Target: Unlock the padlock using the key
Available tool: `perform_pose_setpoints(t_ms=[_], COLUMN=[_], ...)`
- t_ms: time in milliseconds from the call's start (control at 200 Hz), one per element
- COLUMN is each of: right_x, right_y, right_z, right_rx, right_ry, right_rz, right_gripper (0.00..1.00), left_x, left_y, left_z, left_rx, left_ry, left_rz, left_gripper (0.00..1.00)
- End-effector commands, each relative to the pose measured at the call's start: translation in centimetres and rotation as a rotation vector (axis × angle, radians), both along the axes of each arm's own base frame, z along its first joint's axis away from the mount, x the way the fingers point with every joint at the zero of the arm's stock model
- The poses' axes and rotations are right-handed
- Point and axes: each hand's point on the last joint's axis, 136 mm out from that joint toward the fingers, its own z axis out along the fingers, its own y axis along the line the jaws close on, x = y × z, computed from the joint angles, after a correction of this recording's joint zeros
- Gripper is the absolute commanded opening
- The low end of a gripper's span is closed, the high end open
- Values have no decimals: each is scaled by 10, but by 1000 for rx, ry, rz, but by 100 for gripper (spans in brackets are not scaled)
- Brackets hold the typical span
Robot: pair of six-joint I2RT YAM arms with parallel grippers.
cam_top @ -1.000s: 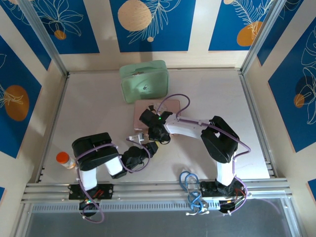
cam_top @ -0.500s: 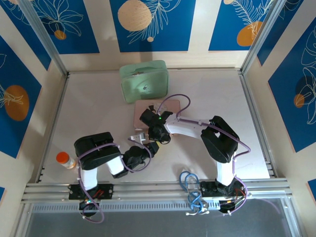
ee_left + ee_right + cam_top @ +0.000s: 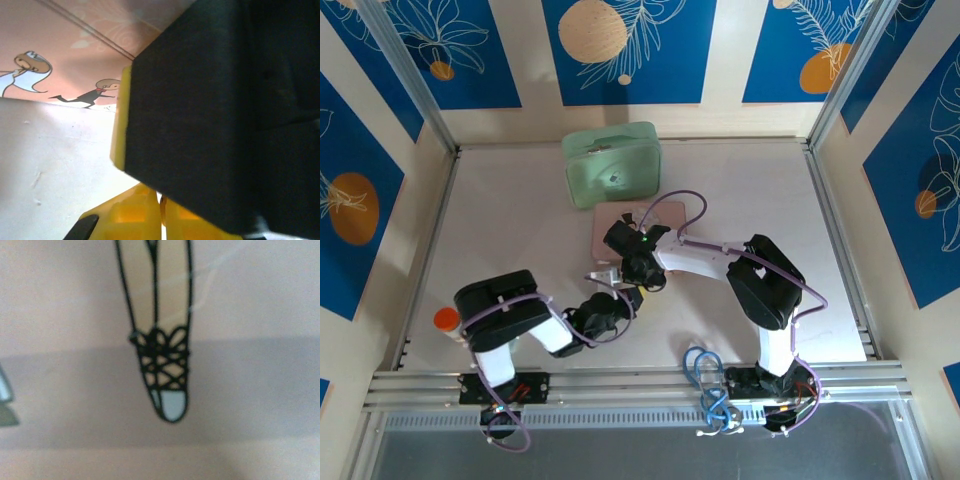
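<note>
Padlock (image 3: 603,276), if that tiny silvery piece was it, sat just left of the left gripper (image 3: 622,296) tips, with the right gripper (image 3: 628,264) just beyond, by the pink box (image 3: 662,214) edge. Left jaws were nearly closed; couldn't tell if they had the key. Couldn't tell the right's opening. Advice: brace the lock body, line key with keyway, turn gently.

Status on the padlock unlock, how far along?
Done: left end effector and right end effector sit together at the near edge of the pink box. In hand: the left one is nearly shut; whether on the key, can't tell. Left: the unlock itself; nothing visible confirms it.
</note>
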Motion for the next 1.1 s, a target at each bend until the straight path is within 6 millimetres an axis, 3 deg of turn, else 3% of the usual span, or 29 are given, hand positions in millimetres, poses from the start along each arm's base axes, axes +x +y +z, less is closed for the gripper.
perform_pose_setpoints(t_ms=[0,315,620,835,905,950,995,1095], right_x=[-38,-42,-50,-50,-50,-49,-49,-48], right_y=[6,11,5,2,1,1,2,4], right_z=[-8,1,-13,-15,-16,-16,-15,-15], right_rx=[15,67,81,79,80,83,85,91], right_ry=[176,248,296,287,287,287,285,278], right_rz=[1,-16,-30,-20,-18,-16,-11,-8], right_gripper=[0,0,0,0,0,0,0,0], left_x=[12,3,0,-8,-14,-19,-24,-28], left_y=[1,-15,-12,-5,5,10,17,35], left_z=[16,35,38,33,31,29,26,26], left_rx=[281,869,990,909,881,841,780,627], left_ry=[-94,-331,-368,-256,-169,-124,-72,11], left_rz=[54,74,108,72,89,88,84,108], left_gripper=[0,0,0,0,33,47,52,53])
